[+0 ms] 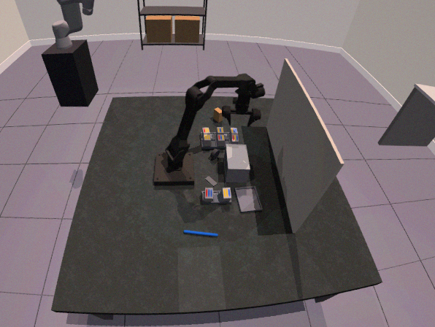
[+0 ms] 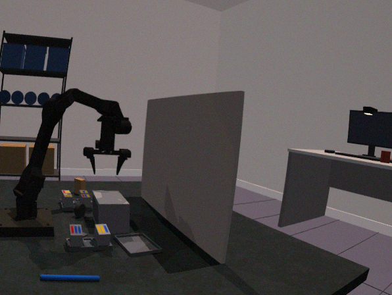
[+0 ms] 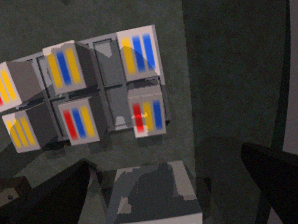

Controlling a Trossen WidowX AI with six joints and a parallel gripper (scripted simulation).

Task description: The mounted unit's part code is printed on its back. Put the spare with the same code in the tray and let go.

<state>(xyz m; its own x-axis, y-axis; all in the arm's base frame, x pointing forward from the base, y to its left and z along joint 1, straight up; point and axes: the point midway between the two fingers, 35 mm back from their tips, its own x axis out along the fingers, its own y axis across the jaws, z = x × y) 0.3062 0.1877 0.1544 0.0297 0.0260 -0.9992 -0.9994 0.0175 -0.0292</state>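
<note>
the gripper is hovering spread and empty by the far rack, where the likely spare, red-yellow-blue, is sitting near right. centring before descending straight should help in sparing its neighbours.

The black arm has chunky rounded joints and slender, tapering fingers.

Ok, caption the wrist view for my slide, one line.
Six stripe-coded spares stand in a rack above a pale box, seen between the open gripper's fingers.
</note>
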